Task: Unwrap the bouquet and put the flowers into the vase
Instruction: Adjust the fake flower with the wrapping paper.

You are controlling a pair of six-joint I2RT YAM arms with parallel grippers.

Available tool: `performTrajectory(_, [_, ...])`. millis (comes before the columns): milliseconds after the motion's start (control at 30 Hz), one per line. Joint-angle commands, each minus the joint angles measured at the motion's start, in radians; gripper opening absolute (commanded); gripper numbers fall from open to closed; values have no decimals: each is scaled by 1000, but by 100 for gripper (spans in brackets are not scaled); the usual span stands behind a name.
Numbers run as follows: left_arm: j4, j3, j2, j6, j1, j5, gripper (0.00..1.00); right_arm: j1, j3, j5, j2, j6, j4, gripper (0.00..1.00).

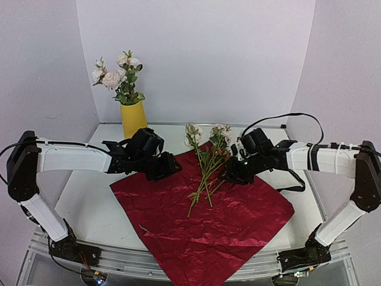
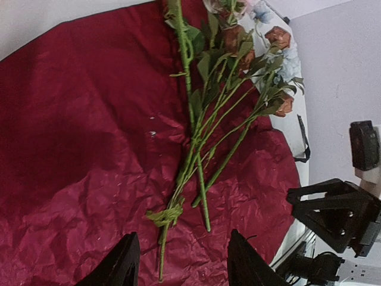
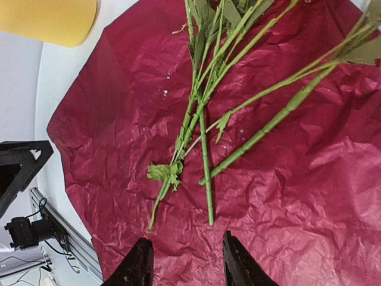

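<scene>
The bouquet lies unwrapped. Its dark red wrapping paper (image 1: 220, 232) (image 2: 77, 119) (image 3: 119, 107) is spread flat on the table. Several loose green-stemmed flowers (image 1: 205, 167) (image 2: 202, 119) (image 3: 202, 107) lie on it, blooms toward the back. The yellow vase (image 1: 133, 119) (image 3: 53, 21) stands at the back left with a few white and pink flowers (image 1: 116, 74) in it. My left gripper (image 1: 169, 167) (image 2: 181, 268) hovers open over the paper, left of the stems. My right gripper (image 1: 229, 176) (image 3: 187, 265) hovers open just right of them. Neither holds anything.
The paper overhangs the table's near edge (image 1: 196, 274). Bare white table (image 1: 89, 202) shows to the left of it. Black arm mounts appear in the left wrist view (image 2: 339, 211) and the right wrist view (image 3: 18, 167). White walls close in the back and sides.
</scene>
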Motion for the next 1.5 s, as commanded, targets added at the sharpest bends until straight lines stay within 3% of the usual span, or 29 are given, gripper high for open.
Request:
performTrajectory(0, [31,106,77,79,-8,29,49,6,88,3,93,88,-19,42])
performTrajectory(267, [29,184,143,187,-9,34,49,17,188,134,231,297,-17,45])
performTrajectory(567, [22,200,239,249,-9,130,50,19,341,65,375,255,-16,44])
performTrajectory(700, [21,204,273,275,-9,174,46,25,331,62,380,202,-16,37])
performTrajectory(867, [14,205,296,309,-14,225,43,38,266,-20,358,77,-18,37])
performTrajectory(1133, [-36,187,295,369,-22,221,48,75,162,-1,362,52,-44,38])
performTrajectory(1467, [-181,217,274,467,-78,143,52,104,249,68,439,-7,-161,36])
